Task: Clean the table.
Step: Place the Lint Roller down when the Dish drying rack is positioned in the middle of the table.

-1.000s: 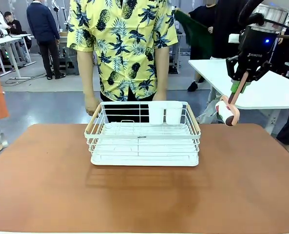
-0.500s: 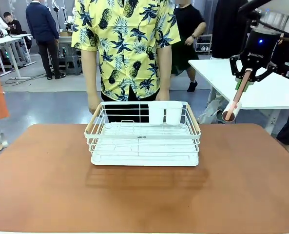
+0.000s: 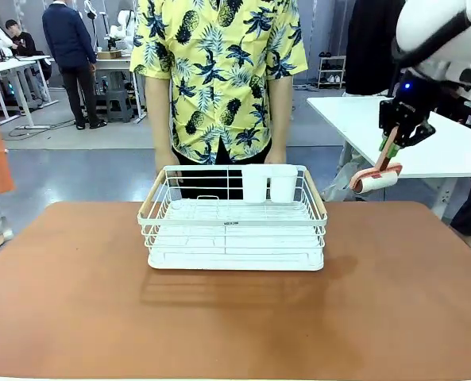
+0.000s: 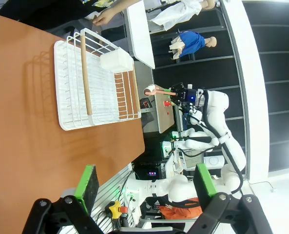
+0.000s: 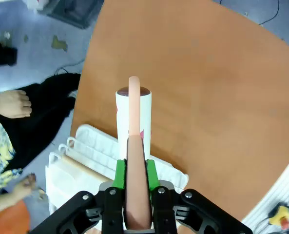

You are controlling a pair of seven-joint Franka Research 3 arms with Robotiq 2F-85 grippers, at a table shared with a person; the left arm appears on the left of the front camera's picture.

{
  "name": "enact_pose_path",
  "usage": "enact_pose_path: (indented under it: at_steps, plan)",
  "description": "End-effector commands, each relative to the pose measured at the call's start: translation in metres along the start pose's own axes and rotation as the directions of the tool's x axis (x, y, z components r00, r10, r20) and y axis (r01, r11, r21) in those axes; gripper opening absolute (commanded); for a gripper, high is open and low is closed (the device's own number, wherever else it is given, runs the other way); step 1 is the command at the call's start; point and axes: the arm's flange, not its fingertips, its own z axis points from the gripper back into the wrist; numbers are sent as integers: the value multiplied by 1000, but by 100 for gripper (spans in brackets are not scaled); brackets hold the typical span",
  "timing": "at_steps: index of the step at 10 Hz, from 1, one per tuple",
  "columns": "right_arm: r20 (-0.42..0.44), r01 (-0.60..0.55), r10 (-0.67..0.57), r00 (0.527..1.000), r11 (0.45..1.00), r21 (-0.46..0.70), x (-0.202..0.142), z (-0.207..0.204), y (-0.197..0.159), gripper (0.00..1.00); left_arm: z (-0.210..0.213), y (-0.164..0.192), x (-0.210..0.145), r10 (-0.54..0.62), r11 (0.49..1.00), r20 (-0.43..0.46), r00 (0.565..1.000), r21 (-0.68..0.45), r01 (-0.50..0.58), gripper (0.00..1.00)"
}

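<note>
The reddish-brown surface (image 3: 76, 302) carries a white wire rack (image 3: 233, 222) near the middle of its far edge, where the person (image 3: 219, 71) has stepped slightly sideways. Above the far right corner, the right tool (image 3: 391, 149) clamps a lint roller (image 3: 374, 179), now swung more horizontal. The left tool (image 4: 144, 183) hangs wide, holding nothing.

Table (image 3: 60, 302) — near edge cut off below.
</note>
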Motion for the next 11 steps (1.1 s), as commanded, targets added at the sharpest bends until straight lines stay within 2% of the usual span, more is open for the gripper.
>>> enact_pose_path:
  at_steps: [1,3,4,5,8,11]
  plan:
    - [78,104,-112,991,989,105,-9,-22,-29,21,3,-2,-1,-7,1000,5,1000,-11,7,100]
    - [59,180,-196,979,961,208,-6,-40,-47,21,3,-2,-1,-7,1000,5,1000,-11,7,100]
    - [86,180,-204,975,956,230,-7,-49,-59,21,3,-2,-1,-7,1000,5,1000,-11,7,100]
    - [94,185,-212,973,954,237,-9,-60,-68,21,3,-2,-1,-7,1000,5,1000,-11,7,100]
    - [45,240,-259,965,939,247,-6,-84,-78,21,3,-2,-1,-7,1000,5,1000,-11,7,100]
    - [64,243,-266,962,938,248,-8,-103,-79,21,3,-2,-1,-7,1000,5,1000,-11,7,100]
